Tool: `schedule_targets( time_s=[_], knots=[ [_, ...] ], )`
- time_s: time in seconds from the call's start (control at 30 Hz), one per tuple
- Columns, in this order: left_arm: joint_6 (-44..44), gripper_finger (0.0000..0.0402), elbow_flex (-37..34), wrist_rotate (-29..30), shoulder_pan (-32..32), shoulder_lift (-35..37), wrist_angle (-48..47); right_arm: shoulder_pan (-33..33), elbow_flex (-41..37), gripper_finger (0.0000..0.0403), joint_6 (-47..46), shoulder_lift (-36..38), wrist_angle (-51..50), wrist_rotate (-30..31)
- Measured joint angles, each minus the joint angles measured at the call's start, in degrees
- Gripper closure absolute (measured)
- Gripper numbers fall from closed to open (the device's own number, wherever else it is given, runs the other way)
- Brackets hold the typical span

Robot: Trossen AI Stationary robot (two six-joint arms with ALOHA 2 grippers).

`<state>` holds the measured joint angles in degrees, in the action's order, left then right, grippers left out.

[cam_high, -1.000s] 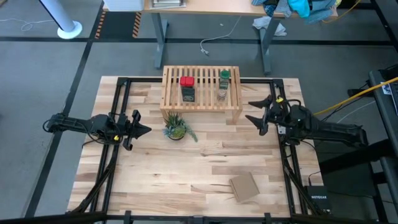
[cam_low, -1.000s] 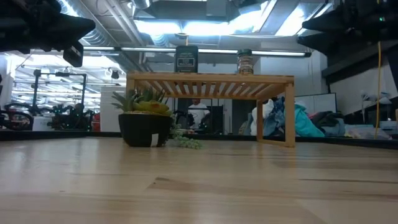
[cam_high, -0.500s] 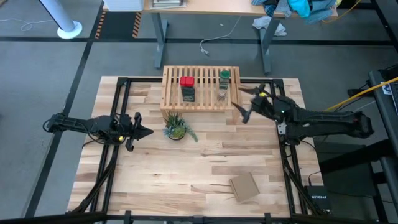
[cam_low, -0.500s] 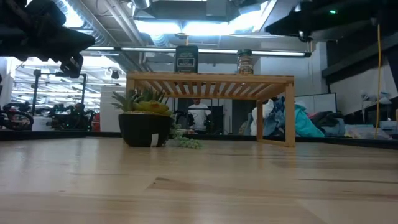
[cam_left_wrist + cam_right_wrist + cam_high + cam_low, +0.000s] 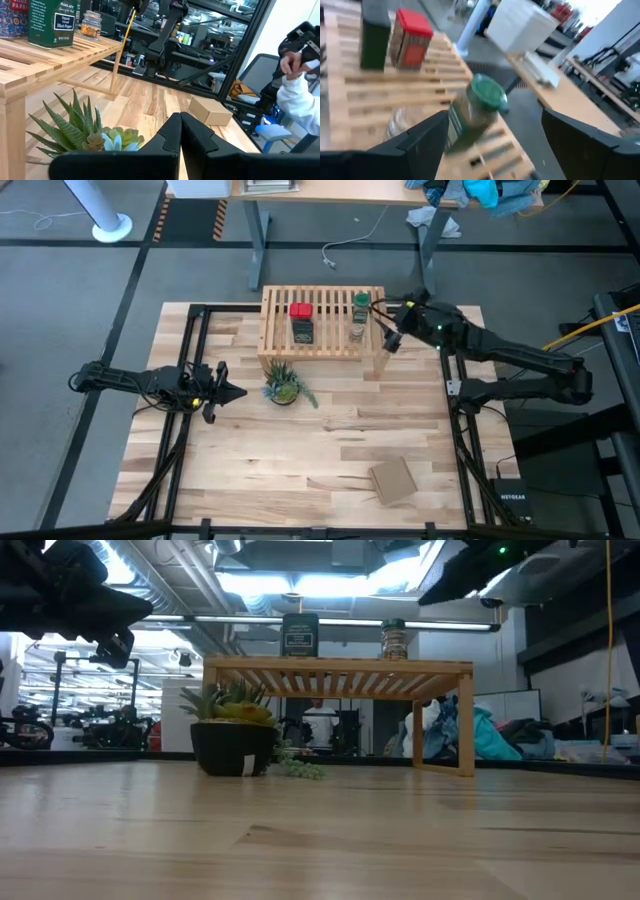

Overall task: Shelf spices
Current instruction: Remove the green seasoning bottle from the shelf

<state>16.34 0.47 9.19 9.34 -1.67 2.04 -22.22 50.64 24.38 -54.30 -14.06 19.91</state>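
The low light-wood slatted shelf stands at the far edge of the butcher-block table and serves as the landmark here. All four spice containers sit on its top. The red-lidded tin stands on the shelf's left half with the dark grey-black tin touching it on the near side. The green-capped glass jar stands on the shelf's right half, and the tiny clear brownish jar is just beside it, nearer the shelf's front edge.

The right gripper hovers over the shelf's right end, close beside the green-capped jar, its fingers spread wide with nothing between them; in the right wrist view the green-capped jar shows between the parted fingers.

The left gripper waits well to the left of the shelf, fingers pressed together and empty. A small potted green plant sits just in front of the shelf's left leg. A small brown cardboard box lies well in front of the shelf.
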Motion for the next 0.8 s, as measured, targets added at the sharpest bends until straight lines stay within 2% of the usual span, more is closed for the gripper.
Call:
schedule_targets(
  time_s=[0.17, 0.23, 0.3, 0.43, 0.6, 0.8],
  knots=[
    [-0.03, 0.0402, 0.02, 0.0, 0.02, 0.0, 0.0, -4.92, 0.87, 0.0077, -0.38, 3.93, -14.21, -0.48],
    [-0.01, 0.0402, 0.02, 0.02, 0.02, 0.0, 0.0, -7.32, 0.84, 0.0077, -0.39, 5.77, -20.03, -4.54],
    [-0.02, 0.0402, 0.02, 0.01, 0.02, 0.0, 0.0, -9.74, 0.34, 0.0077, -0.45, 7.81, -21.36, -12.5],
    [-0.02, 0.0402, 0.02, 0.02, 0.02, 0.0, 0.0, -14.24, -2.73, 0.0077, -0.43, 11.71, -13.63, -29.44],
    [-0.02, 0.0402, 0.02, 0.02, 0.0, 0.02, 0.0, -21.34, -8.87, 0.0077, -1.95, 13.76, -5.43, -30.21],
    [-0.46, 0.0402, 0.02, 0.02, 0.01, 0.02, 0.0, -27.07, -17.71, 0.0077, -3.0, 11.57, 12.81, -41.56]
  ],
)
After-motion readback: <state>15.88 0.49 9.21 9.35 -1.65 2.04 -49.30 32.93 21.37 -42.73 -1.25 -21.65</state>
